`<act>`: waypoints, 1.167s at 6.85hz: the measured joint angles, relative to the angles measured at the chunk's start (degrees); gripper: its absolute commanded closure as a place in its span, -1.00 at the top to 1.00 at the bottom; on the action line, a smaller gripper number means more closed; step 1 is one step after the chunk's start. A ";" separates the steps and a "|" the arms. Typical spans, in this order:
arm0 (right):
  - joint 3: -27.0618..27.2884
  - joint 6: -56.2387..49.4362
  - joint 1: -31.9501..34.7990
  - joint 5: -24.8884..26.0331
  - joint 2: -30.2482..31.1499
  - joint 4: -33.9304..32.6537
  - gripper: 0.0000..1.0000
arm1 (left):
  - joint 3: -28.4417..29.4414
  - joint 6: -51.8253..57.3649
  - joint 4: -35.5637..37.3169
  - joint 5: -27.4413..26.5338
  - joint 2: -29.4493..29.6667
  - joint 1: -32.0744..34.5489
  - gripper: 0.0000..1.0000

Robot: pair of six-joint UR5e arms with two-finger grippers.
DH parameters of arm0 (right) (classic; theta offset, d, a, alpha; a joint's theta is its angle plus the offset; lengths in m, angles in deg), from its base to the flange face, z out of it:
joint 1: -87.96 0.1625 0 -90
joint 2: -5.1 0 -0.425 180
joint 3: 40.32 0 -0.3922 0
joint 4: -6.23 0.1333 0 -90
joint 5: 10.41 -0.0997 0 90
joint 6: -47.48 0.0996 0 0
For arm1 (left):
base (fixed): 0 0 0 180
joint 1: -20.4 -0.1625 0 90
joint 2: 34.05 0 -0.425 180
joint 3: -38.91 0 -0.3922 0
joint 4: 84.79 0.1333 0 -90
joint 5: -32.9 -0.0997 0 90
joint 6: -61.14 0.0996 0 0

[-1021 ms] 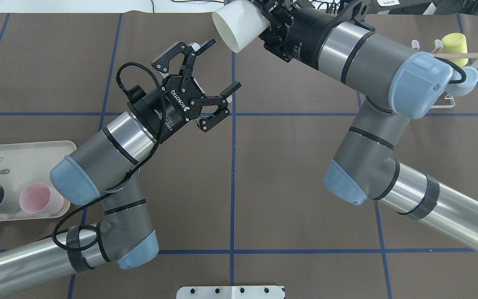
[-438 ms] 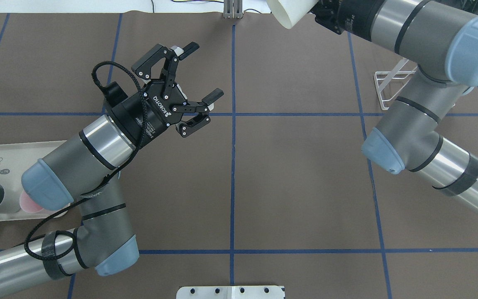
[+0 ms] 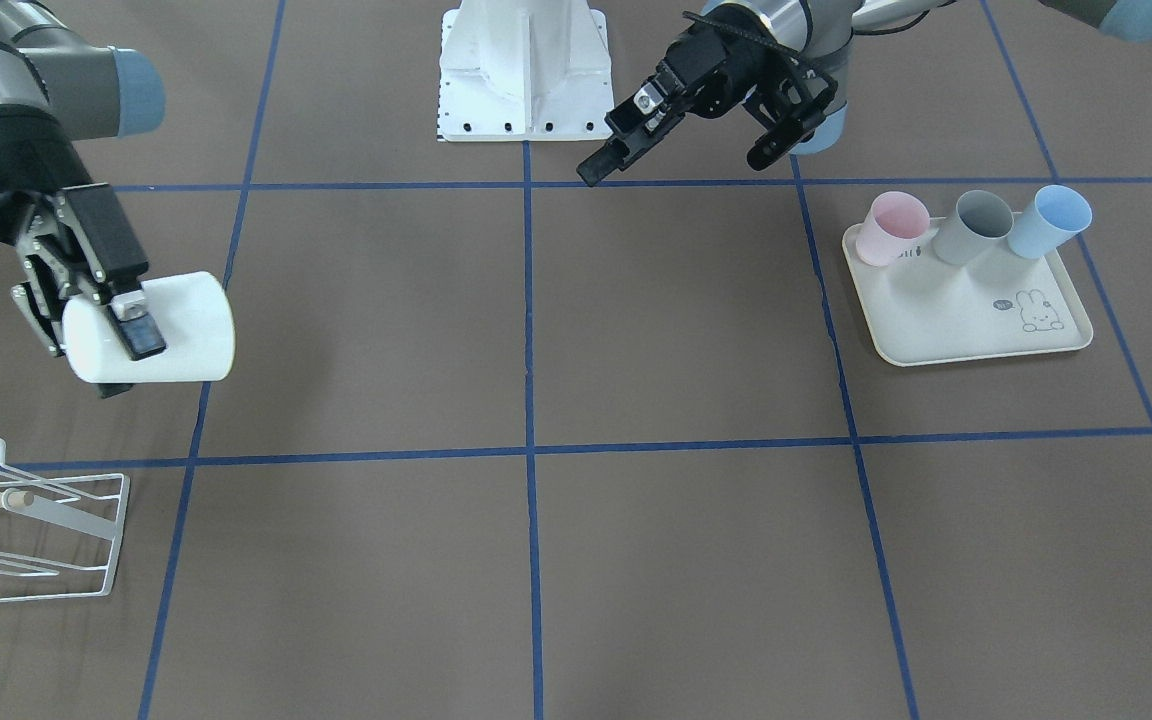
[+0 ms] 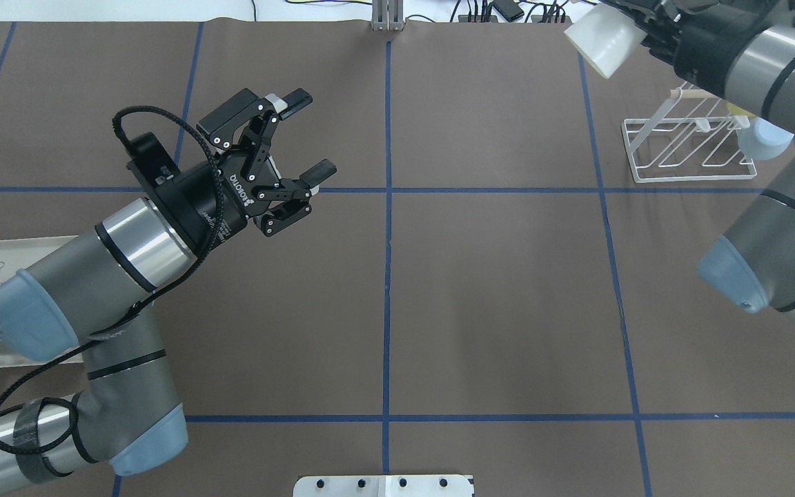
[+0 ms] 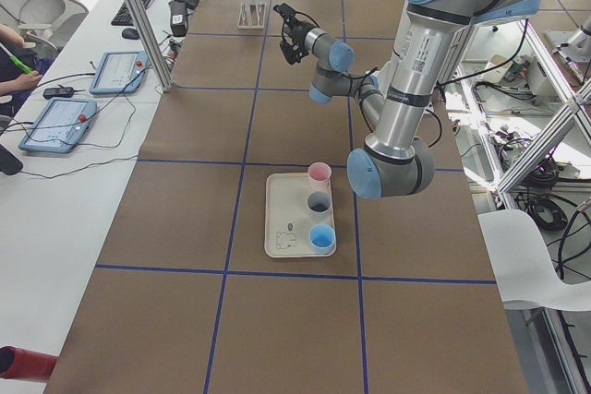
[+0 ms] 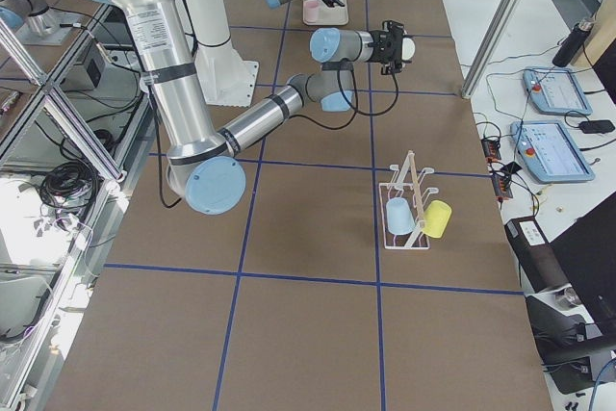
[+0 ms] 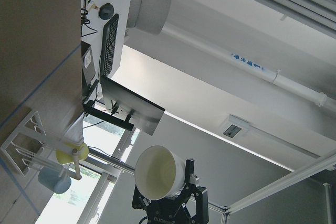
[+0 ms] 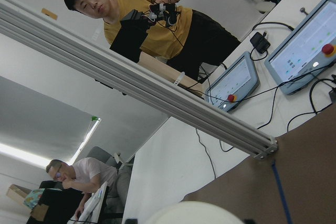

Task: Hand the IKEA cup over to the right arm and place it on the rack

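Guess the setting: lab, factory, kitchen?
Probably a robotics lab: a table taped into a blue grid, teach pendants on a side desk, and an aluminium frame beside it.

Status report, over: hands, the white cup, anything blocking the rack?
Left hand open, empty. Right hand shut on white cup, held sideways above the table, short of the rack. Yellow cup and blue cup occupy rack.

White cup (image 3: 176, 328), plain and smooth, held in the air on its side; its base end is clamped by the right gripper (image 3: 124, 358), its open mouth faces the table's middle; low white wire rack (image 3: 118, 535) with upturned prongs and a thin wooden rod stands on the brown table nearby, apart from the cup.
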 measured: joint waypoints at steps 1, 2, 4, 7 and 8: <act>0.61 -5.94 0.44 3.47 4.30 -0.11 -1.00 | -4.08 3.71 4.88 0.58 -3.85 0.15 0.98; 0.79 -11.64 0.57 6.77 7.69 -0.88 -1.00 | -9.75 8.06 11.99 2.34 -7.77 0.89 0.98; 0.73 -25.74 0.54 13.23 12.13 -4.73 -1.00 | -16.05 12.64 24.82 11.66 -11.64 6.36 0.98; -1.44 -34.11 0.47 16.61 15.06 -6.10 -1.00 | -18.73 25.84 29.91 30.53 -21.41 19.30 0.98; -2.82 -35.49 0.41 17.00 15.16 -5.99 -1.00 | -18.65 30.16 30.00 35.37 -23.91 22.92 0.98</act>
